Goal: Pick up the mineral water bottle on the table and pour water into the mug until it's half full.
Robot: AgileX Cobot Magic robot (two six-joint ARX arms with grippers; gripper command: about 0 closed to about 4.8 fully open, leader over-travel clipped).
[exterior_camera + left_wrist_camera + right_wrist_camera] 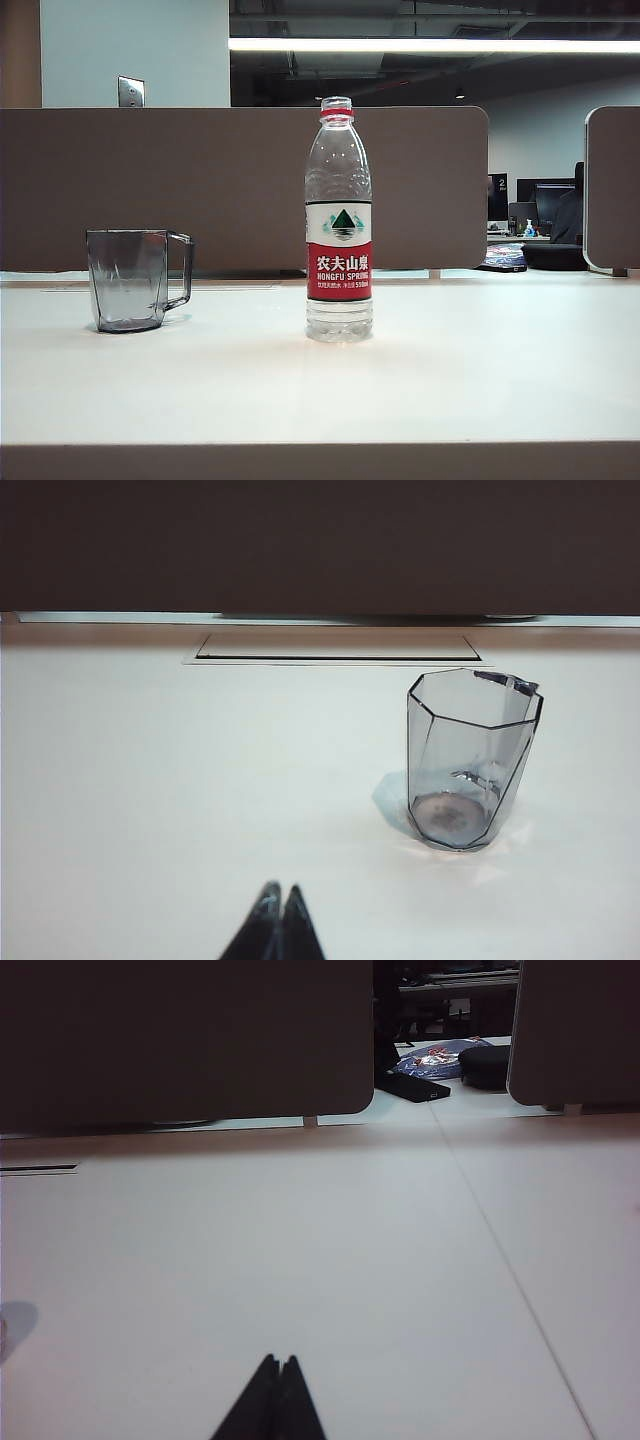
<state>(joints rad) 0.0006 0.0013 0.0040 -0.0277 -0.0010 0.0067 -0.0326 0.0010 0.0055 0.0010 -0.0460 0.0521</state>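
Note:
The mineral water bottle (339,220) stands upright mid-table with its cap off, clear with a white-and-red label. The smoky grey faceted mug (130,279) stands empty to its left, handle toward the bottle. In the left wrist view the mug (468,760) sits ahead of my left gripper (282,889), which is shut, its black tips pressed together over the white table (150,780). My right gripper (279,1360) is shut too, holding nothing, above bare table (350,1260); the bottle is out of that view. Neither gripper shows in the exterior view.
A brown partition (150,180) runs along the table's back edge, with a second panel (612,190) at the right. A cable slot (335,647) lies in the table behind the mug. Dark objects (440,1070) rest on the desk beyond the gap.

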